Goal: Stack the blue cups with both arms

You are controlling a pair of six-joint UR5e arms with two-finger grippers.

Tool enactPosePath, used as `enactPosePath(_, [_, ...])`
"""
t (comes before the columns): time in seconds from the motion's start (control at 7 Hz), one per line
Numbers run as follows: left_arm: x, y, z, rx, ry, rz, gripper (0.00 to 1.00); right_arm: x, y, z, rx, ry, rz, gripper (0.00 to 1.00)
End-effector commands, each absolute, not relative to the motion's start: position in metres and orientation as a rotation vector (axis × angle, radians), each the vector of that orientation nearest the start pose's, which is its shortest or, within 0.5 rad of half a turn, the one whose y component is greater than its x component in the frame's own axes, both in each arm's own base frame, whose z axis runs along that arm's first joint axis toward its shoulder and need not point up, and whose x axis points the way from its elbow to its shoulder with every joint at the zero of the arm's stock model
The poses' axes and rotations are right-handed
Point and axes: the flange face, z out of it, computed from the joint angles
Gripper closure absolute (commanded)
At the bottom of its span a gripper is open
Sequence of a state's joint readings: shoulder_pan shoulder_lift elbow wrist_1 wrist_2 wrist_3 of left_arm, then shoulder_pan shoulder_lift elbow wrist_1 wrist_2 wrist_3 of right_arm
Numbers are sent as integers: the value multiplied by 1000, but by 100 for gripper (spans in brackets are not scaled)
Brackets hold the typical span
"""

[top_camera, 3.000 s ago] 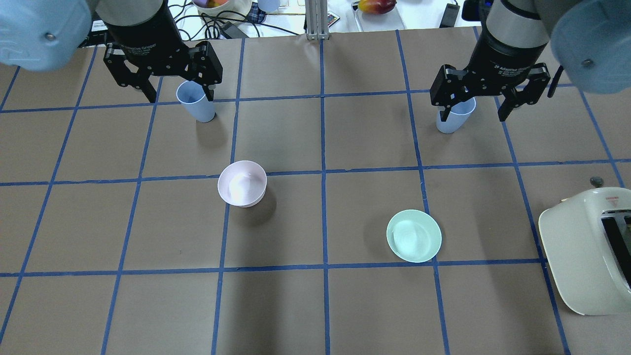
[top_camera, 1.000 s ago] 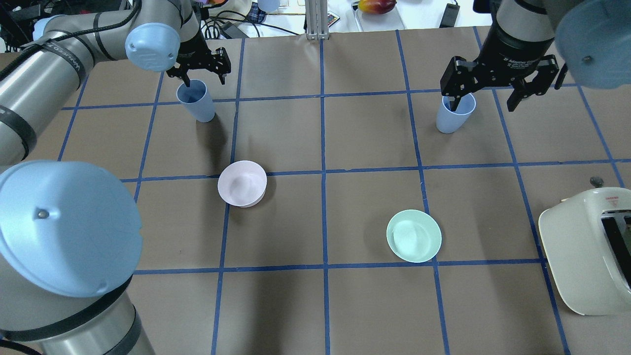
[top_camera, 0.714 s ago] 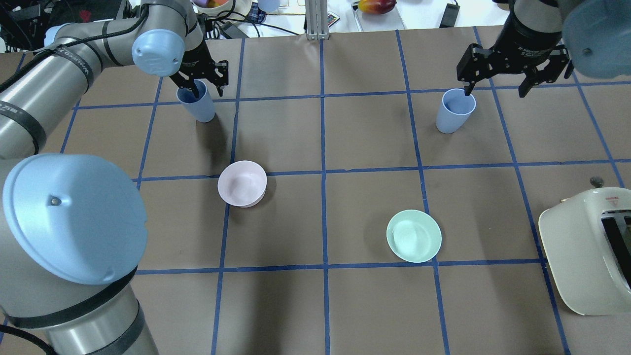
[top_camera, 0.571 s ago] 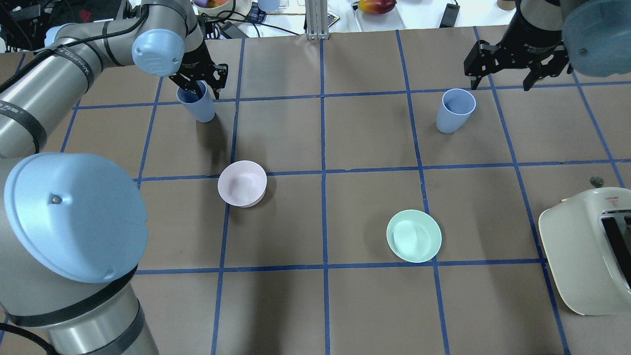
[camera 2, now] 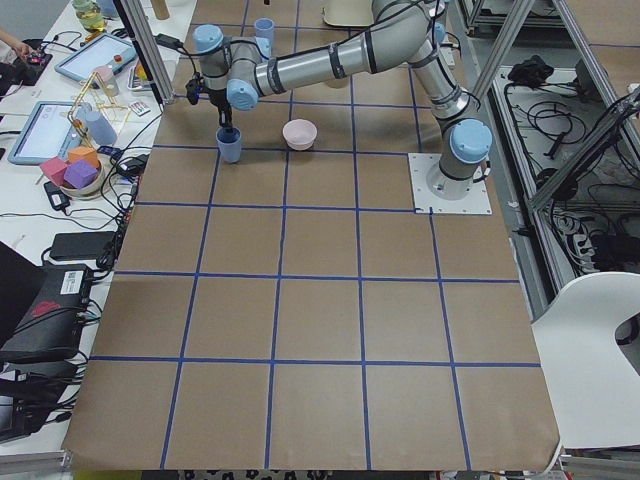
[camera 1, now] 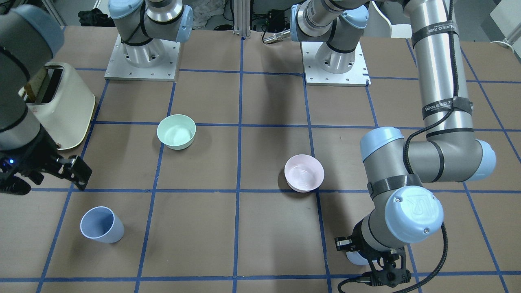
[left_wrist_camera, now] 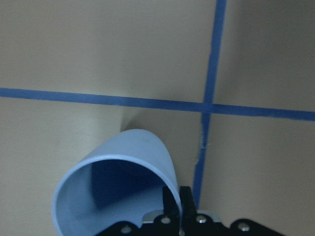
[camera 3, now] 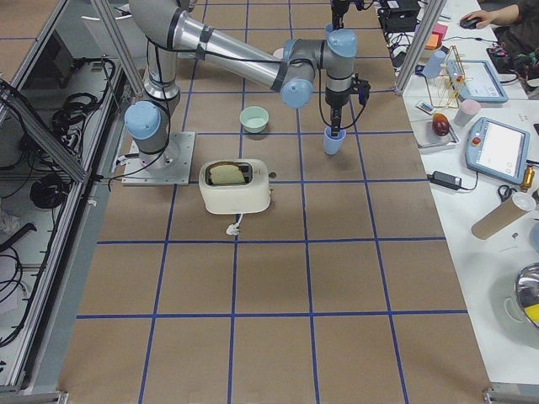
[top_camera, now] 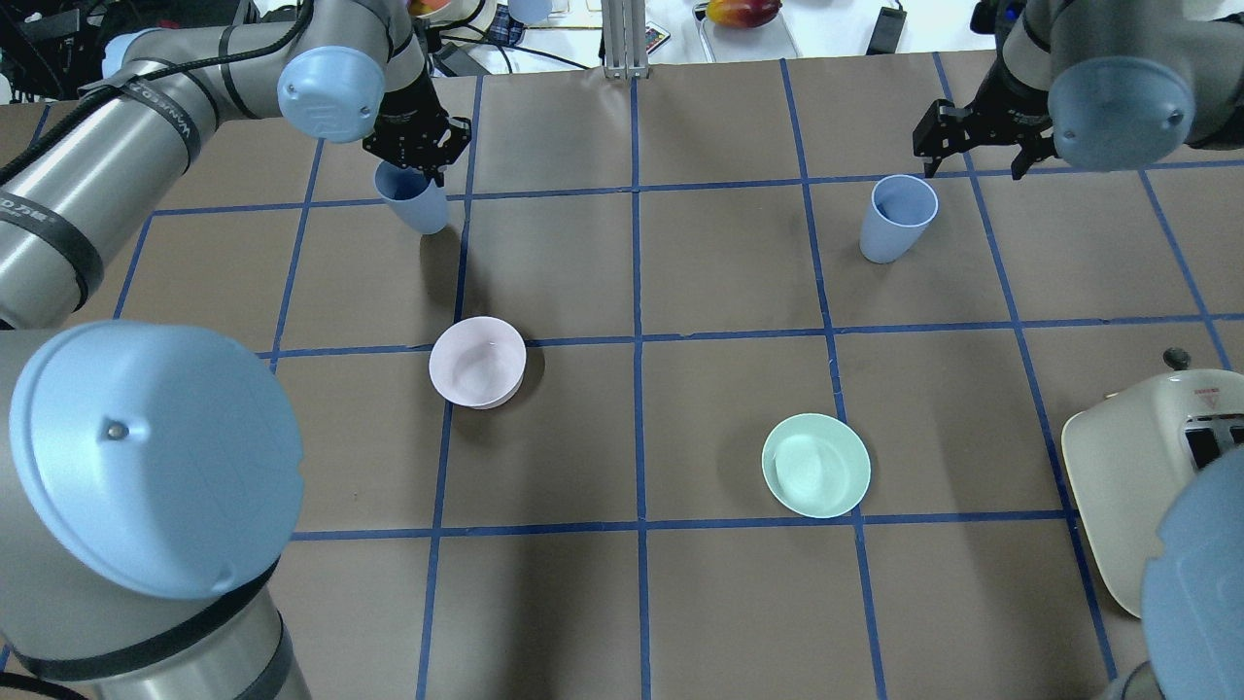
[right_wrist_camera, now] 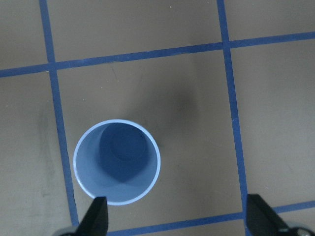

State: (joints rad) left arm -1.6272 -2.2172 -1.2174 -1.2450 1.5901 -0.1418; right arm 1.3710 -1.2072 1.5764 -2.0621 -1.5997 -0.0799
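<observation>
One blue cup (top_camera: 413, 199) hangs tilted at the far left. My left gripper (top_camera: 418, 156) is shut on its rim. In the left wrist view the two fingers pinch the cup's wall (left_wrist_camera: 147, 157) at its right side. In the front view this cup (camera 1: 357, 257) is mostly hidden behind my left wrist. The other blue cup (top_camera: 899, 219) stands upright at the far right, but at the far left in the front view (camera 1: 101, 225). My right gripper (top_camera: 977, 146) is open and empty, above and just beyond it. The right wrist view looks down into that cup (right_wrist_camera: 117, 162).
A pale pink bowl (top_camera: 477, 362) sits left of centre and a mint-green bowl (top_camera: 815, 465) right of centre. A cream toaster (top_camera: 1147, 467) stands at the right edge. Blue tape lines grid the brown table. Clutter lies beyond the far edge.
My left gripper has shut on its cup's rim and carried it a little to the right, tilted. My right gripper has come down beyond its cup, still open.
</observation>
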Motion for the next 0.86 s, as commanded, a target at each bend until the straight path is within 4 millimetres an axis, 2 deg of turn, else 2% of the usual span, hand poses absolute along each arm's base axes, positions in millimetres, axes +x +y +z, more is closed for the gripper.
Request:
enactPosePath(0.0, [-315, -680, 293, -167, 3168, -59, 100, 0, -653, 290, 208, 3169, -116, 0])
enactPosePath(0.14, [-369, -654, 287, -148, 3185, -36, 100, 0, -657, 274, 208, 3165, -79, 0])
enactPosePath(0.29, [-409, -631, 283, -117, 3195, -19, 100, -1, -658, 262, 196, 3168, -52, 0])
enactPosePath(0.43, [-419, -617, 284, -148, 3181, -12, 100, -2, -659, 253, 202, 3164, -28, 0])
enactPosePath(0.57, [-417, -616, 275, -151, 3170, 6, 100, -2, -660, 251, 209, 3163, -26, 28])
enactPosePath(0.71, [-415, -618, 273, -141, 3167, 8, 67, -2, -660, 248, 202, 3163, -18, 47])
